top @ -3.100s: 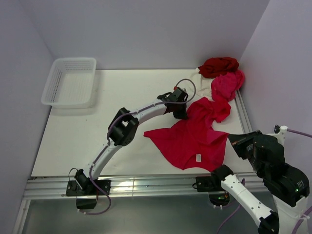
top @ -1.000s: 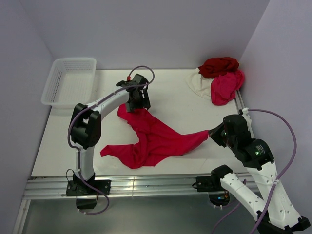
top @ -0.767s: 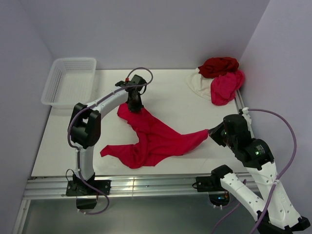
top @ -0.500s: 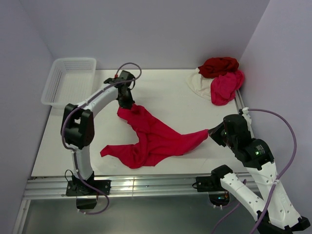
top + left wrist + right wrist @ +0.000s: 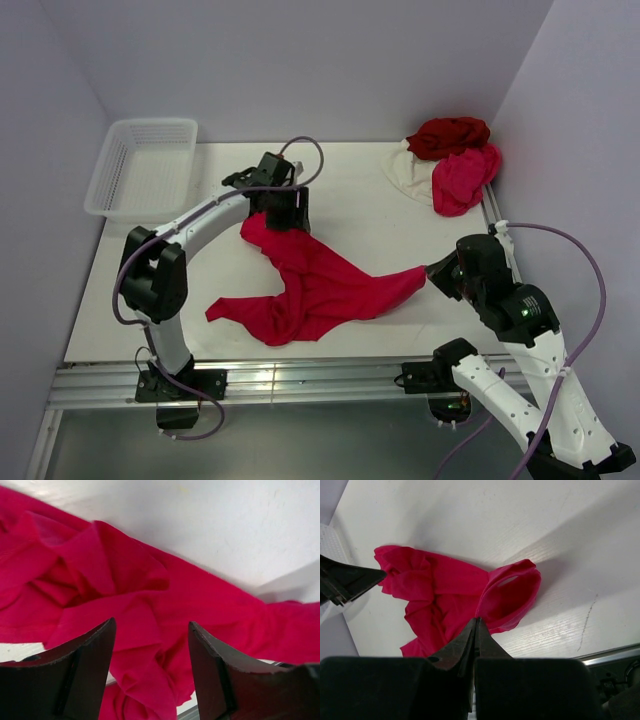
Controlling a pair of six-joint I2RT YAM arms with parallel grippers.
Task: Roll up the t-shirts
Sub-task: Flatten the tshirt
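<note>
A bright crimson t-shirt [image 5: 320, 290] lies crumpled and stretched across the middle of the table. My left gripper [image 5: 285, 212] hovers over its far left corner. In the left wrist view that gripper [image 5: 152, 625] is open, with folds of the crimson t-shirt [image 5: 125, 580] below and between its fingers. My right gripper [image 5: 432, 272] is shut on the shirt's right tip. The right wrist view shows this gripper [image 5: 476, 620] pinching the rim of an opening in the crimson t-shirt [image 5: 445, 595]. Dark red [image 5: 450, 135], pink-red [image 5: 465, 178] and whitish [image 5: 405, 170] t-shirts are heaped at the back right.
A white mesh basket [image 5: 150, 124] stands at the back left corner. Walls close in the table on the left, back and right. A metal rail [image 5: 300, 378] runs along the near edge between the arm bases.
My left gripper swung left and back to the shirt's far corner, and is now open. The shirt has shifted left and changed shape. The right arm has moved left and down.
</note>
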